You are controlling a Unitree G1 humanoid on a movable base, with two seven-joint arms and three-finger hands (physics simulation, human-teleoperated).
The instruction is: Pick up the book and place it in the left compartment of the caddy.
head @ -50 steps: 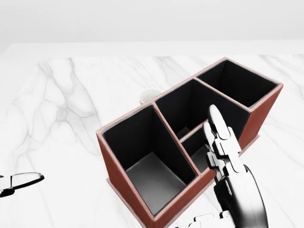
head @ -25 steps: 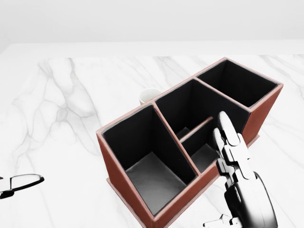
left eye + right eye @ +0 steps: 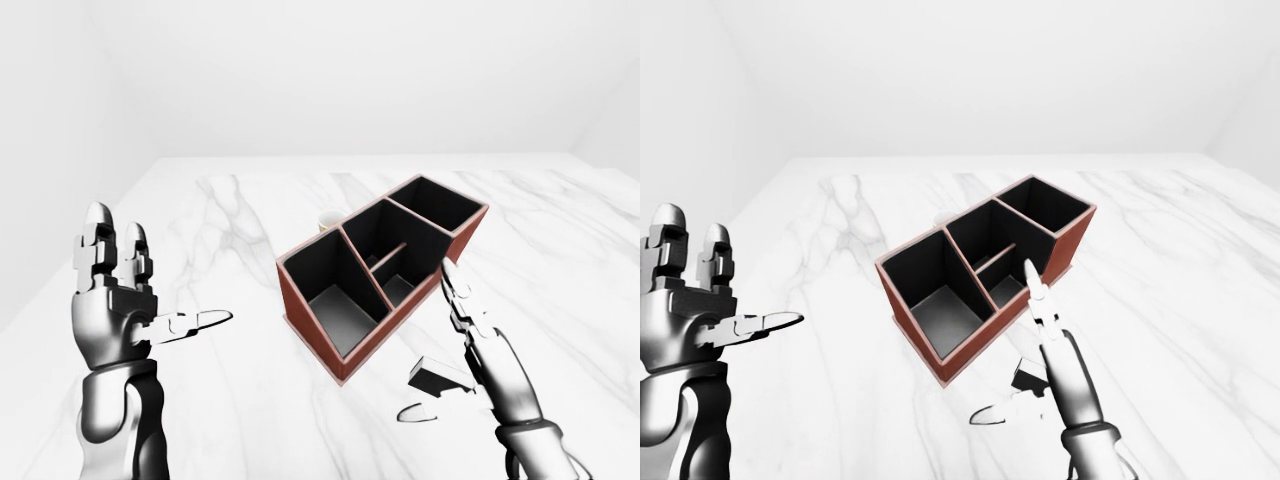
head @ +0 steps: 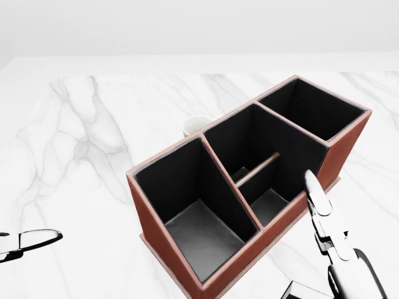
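Note:
The red-brown caddy (image 4: 249,258) with black insides stands slanted on the white marble table (image 4: 93,187). Its large left compartment (image 4: 196,230) shows only a bare grey floor. My right hand (image 3: 436,345) is open just below and right of the caddy, fingers stretched flat toward its near wall and not touching it. A dark flat block (image 3: 436,377) shows under that hand; I cannot tell whether it is the book or part of the hand. My left hand (image 3: 160,275) is raised at the left of the left-eye view, open and holding nothing.
A small white cup (image 4: 196,125) stands right behind the caddy's far wall. The caddy also has two small middle cells and a right-end compartment (image 4: 312,106). The marble table stretches wide on both sides, with a plain white wall beyond.
In the head view my right hand has drawn down and to the right, off the caddy's small middle cell to below its near wall. The left thumb tip has hardly moved.

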